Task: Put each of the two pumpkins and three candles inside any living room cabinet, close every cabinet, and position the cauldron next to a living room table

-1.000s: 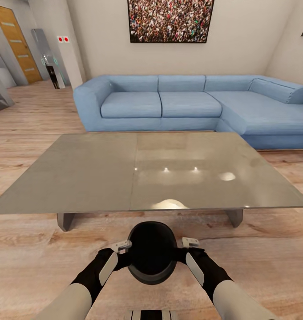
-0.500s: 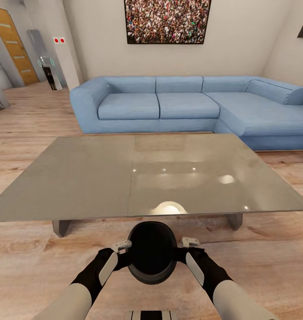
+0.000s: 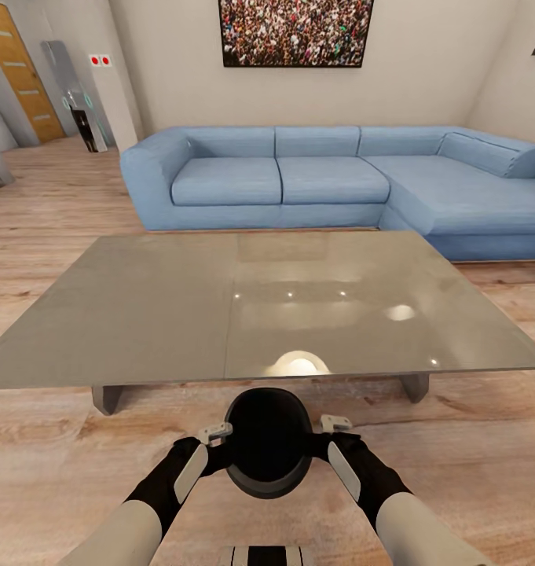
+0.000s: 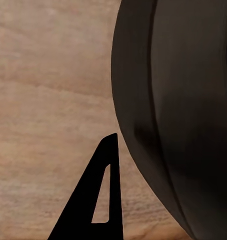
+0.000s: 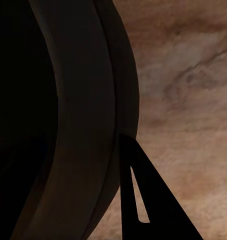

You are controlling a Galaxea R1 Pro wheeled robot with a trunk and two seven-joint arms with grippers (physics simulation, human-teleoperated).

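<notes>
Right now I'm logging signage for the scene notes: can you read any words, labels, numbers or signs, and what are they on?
No readable text anywhere.
Two red signs on the wall: too small to read.
Picture above the sofa: a dense crowd, no lettering.
Cauldron, table: unmarked.

The cauldron [image 3: 268, 440] hides both tools' fingertips; picture edges crop its body.

The cauldron [image 3: 268, 444] was black, the table [image 3: 165, 314] glossy grey, the sofa [image 3: 330, 181] pale blue (floor [image 3: 55, 464] light woodgrain).
</notes>
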